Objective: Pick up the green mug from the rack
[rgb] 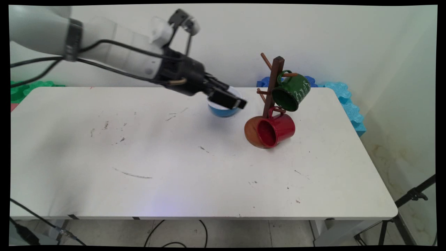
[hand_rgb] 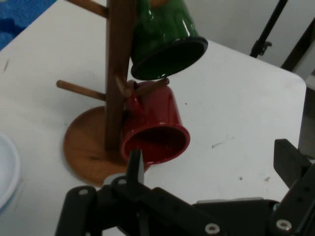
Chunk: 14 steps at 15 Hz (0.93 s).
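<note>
Hand: my hand (rgb: 233,99) (hand_rgb: 211,164) was wide open and held nothing, angled down and hanging above the surface with clear air between the fingers.
Nearest thing: a blue bowl (rgb: 221,112) with a white inside sat just below and behind my hand. From the hand view only its pale rim (hand_rgb: 7,167) showed, at one side.
Ahead of the hand: a red mug (rgb: 277,130) (hand_rgb: 155,128) hung from a low peg of a wooden mug tree (rgb: 275,83) (hand_rgb: 118,73), mouth turned toward me, low over the tree's round base (rgb: 251,132) (hand_rgb: 83,152).
Further ahead and higher: a green mug (rgb: 292,92) (hand_rgb: 162,29) hung tilted from an upper peg, close above the red one.
Clearance: I judged the hand apart from both mugs and from the pegs, though whether it touched the bowl I could not tell.
Surface: the white surface (rgb: 174,174) (hand_rgb: 236,98) was scuffed with dark marks.
Room: a pale wall (rgb: 348,42) stood beyond, blue foam mats (rgb: 348,101) and green foam mats (rgb: 24,89) lay at the far edge, and a black tripod (rgb: 411,195) (hand_rgb: 268,34) stood off to the far side.
</note>
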Available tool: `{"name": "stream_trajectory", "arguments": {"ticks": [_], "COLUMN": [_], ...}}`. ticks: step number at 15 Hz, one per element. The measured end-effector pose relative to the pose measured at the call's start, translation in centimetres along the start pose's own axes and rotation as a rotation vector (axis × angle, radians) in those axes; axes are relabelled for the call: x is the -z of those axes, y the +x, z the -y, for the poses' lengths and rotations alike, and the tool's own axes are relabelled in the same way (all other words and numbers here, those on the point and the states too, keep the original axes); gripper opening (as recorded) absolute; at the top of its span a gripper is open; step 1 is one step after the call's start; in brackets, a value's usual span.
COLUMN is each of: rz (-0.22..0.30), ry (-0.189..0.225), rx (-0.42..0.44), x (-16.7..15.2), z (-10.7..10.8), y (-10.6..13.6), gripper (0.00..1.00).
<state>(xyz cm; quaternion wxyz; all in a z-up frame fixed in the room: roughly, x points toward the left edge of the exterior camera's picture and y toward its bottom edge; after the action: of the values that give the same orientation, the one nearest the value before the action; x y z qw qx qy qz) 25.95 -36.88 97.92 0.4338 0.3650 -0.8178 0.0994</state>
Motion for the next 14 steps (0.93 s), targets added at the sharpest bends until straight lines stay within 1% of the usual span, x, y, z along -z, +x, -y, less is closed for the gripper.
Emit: {"name": "stream_trajectory", "arguments": {"ticks": [7, 10, 14], "rz": [-0.035, -0.048, -0.068], "ry": [0.006, 0.005, 0.010], "rx": [0.080, 0.094, 0.094], "x": [-4.4, -6.1, -8.1], "z": [-2.6, -3.4, -4.0], "y": [1.6, 1.9, 1.9], "gripper": [1.00, 1.00, 1.00]}}
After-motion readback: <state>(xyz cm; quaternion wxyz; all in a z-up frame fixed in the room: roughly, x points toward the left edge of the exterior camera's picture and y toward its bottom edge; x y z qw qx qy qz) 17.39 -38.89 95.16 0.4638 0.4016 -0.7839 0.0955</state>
